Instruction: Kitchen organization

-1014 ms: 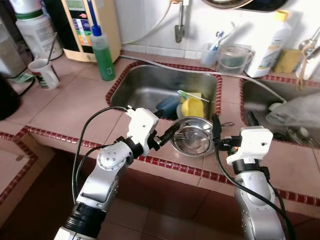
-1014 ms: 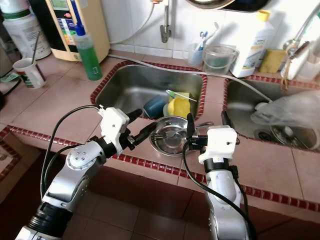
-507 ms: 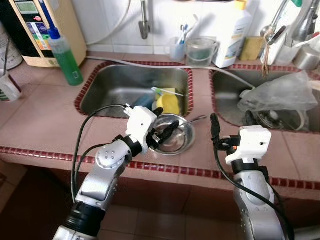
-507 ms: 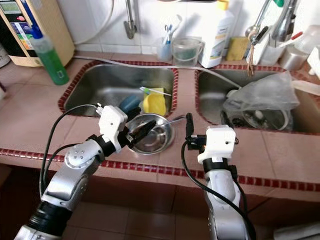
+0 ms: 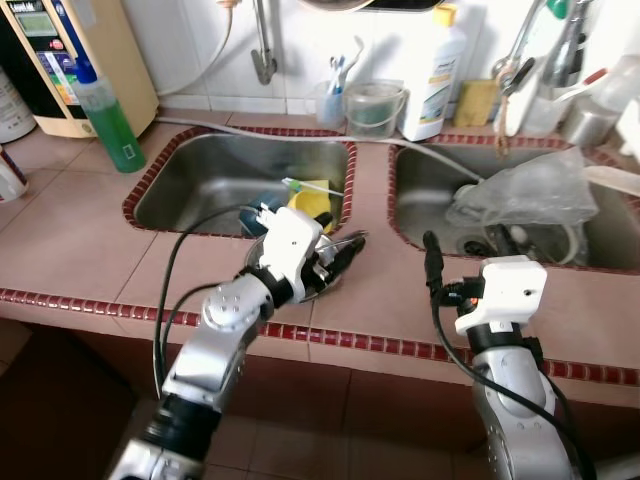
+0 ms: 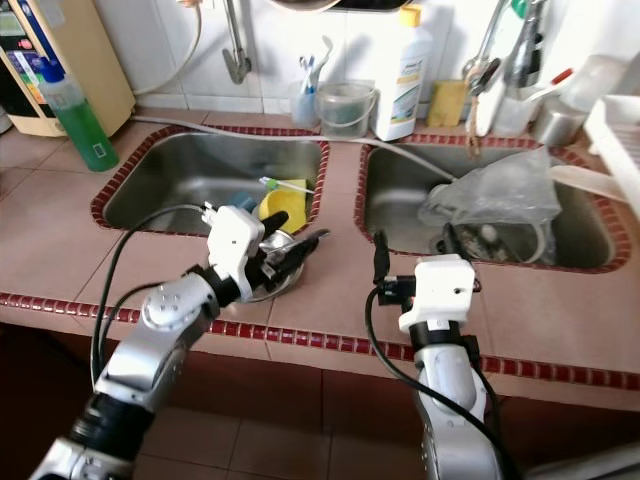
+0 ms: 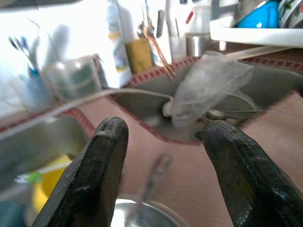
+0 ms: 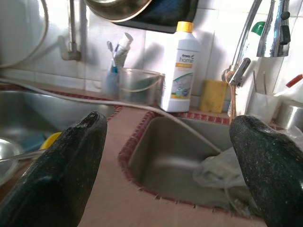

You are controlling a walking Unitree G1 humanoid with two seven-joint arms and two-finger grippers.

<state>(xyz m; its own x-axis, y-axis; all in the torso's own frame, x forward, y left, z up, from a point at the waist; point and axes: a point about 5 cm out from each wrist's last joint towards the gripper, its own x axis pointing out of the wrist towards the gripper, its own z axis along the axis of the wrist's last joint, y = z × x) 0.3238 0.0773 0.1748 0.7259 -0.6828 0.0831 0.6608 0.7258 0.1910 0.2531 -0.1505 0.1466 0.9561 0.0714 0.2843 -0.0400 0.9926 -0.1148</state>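
Steel sinks (image 5: 215, 175), two; one bowl (image 6: 268, 283) under the spread left hand (image 5: 337, 258); right hand (image 8: 161, 156) spread.

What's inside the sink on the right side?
The right steel sink holds a crumpled clear plastic bag. Some rounded things peek out by the drain, but the bag covers them too much to tell what they are.

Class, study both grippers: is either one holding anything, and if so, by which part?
Nothing is held. The left gripper is open above the metal bowl, and the right gripper is open over the counter.
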